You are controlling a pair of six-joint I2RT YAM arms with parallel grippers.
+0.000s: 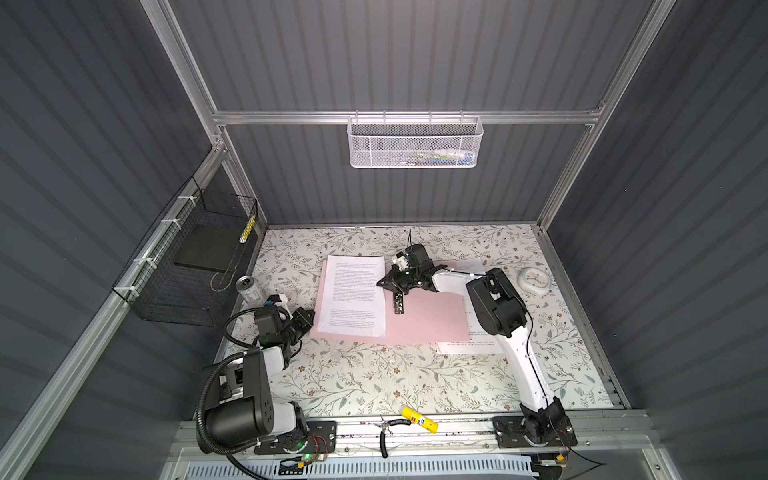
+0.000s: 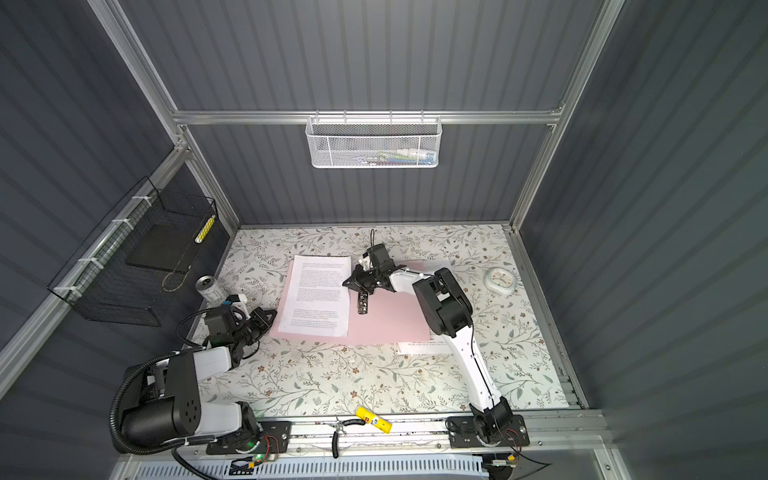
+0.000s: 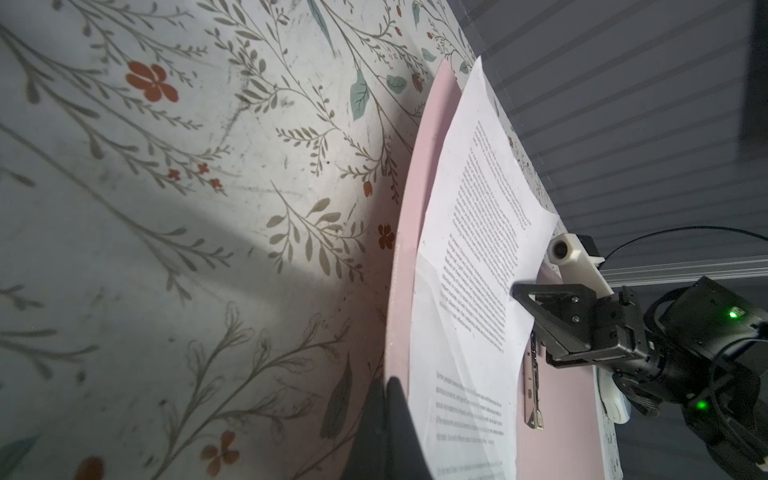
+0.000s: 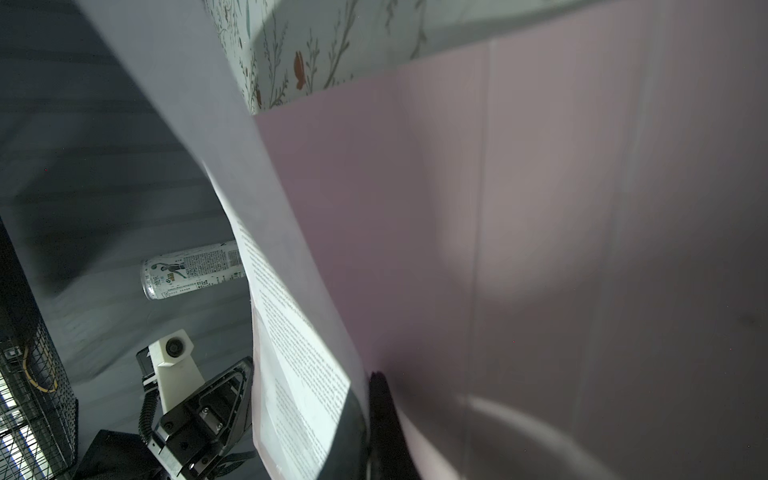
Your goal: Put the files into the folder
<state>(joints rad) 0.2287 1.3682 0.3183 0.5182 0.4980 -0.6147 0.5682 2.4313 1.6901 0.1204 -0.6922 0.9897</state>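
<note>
Left pincer point(image 3: 390, 386) pressed together at folder point(image 1: 424, 320) edge; right pincer point(image 1: 380, 282) pinching files point(image 1: 353, 295).

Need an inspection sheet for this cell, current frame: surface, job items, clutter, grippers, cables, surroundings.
surface: floral table cover, scuffed.
job's things: pink folder open flat; printed sheet on its left half; more sheets poke out under its right side; clip beside the sheet.
clutter: can, clock; yellow tube and pliers on front rail.
grippers: left gripper shut on folder's left edge; right gripper shut on sheet's right edge, edge raised.
cables: corrugated hose loops at front left, clear of paper.
surroundings: black wire basket holding slab; white mesh basket on back rail.
</note>
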